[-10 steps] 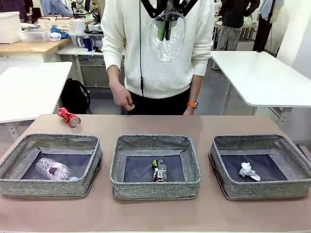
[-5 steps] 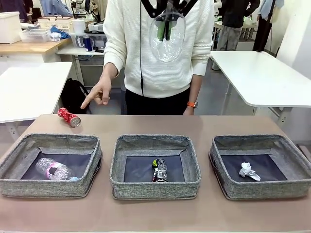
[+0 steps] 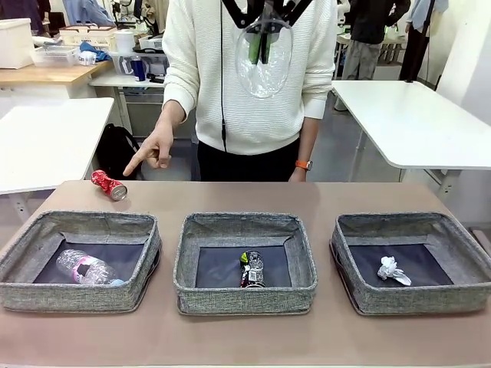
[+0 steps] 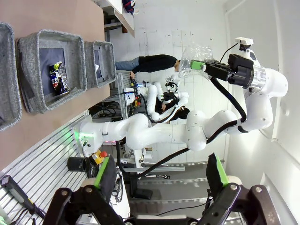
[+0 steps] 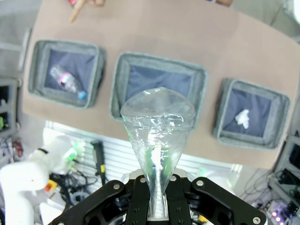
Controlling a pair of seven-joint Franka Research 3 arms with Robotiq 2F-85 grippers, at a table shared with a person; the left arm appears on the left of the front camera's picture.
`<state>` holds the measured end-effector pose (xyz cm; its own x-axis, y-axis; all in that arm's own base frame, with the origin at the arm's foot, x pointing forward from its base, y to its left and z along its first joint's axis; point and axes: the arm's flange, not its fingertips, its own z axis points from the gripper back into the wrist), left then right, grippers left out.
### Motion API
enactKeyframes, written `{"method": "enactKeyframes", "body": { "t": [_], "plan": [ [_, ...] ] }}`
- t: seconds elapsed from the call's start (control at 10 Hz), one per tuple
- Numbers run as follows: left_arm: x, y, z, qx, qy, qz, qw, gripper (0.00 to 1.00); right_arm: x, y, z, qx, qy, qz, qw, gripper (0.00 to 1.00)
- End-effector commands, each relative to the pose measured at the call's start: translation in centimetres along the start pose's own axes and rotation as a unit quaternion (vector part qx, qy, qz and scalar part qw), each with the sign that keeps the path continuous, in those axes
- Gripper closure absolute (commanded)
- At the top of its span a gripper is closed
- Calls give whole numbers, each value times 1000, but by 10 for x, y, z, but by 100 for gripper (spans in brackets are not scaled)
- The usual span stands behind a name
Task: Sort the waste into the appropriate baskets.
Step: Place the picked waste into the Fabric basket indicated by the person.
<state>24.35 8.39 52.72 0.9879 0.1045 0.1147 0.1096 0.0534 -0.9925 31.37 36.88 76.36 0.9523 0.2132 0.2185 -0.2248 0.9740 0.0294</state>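
Observation:
High above the table my right gripper [image 3: 259,46] is shut on a crumpled clear plastic cup [image 3: 265,65]; seen from its wrist, the cup [image 5: 158,126] hangs over the middle basket [image 5: 123,65]. Three grey baskets stand in a row: the left one [image 3: 92,219] holds a clear bottle [image 3: 87,268], the middle one [image 3: 244,222] a dark can [image 3: 251,268], the right one [image 3: 399,222] a white paper wad [image 3: 393,270]. A red can [image 3: 109,185] lies on the table behind the left basket. My left gripper [image 4: 159,176] is open, well away from the table.
A person in a white sweater stands at the far edge, one hand [image 3: 153,149] pointing down at the red can. The brown table [image 3: 245,199] has bare strips behind and in front of the baskets. White tables stand to the left and right beyond it.
The person's hand has swung out from the body and now points toward the red can. Both arms and the cup have stayed still.

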Motion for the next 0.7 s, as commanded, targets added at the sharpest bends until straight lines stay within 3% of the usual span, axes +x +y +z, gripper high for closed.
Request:
{"method": "enactKeyframes", "body": {
  "t": [0.0,0.6],
  "plan": [
    [0,-6,-2,-10,0,1,1000,0,-2,-1,0,0,-3,-4,1000,93],
    [0,-6,-2,-10,0,1,1000,0,0,0,0,0,0,0,1000,93]
  ]
}}
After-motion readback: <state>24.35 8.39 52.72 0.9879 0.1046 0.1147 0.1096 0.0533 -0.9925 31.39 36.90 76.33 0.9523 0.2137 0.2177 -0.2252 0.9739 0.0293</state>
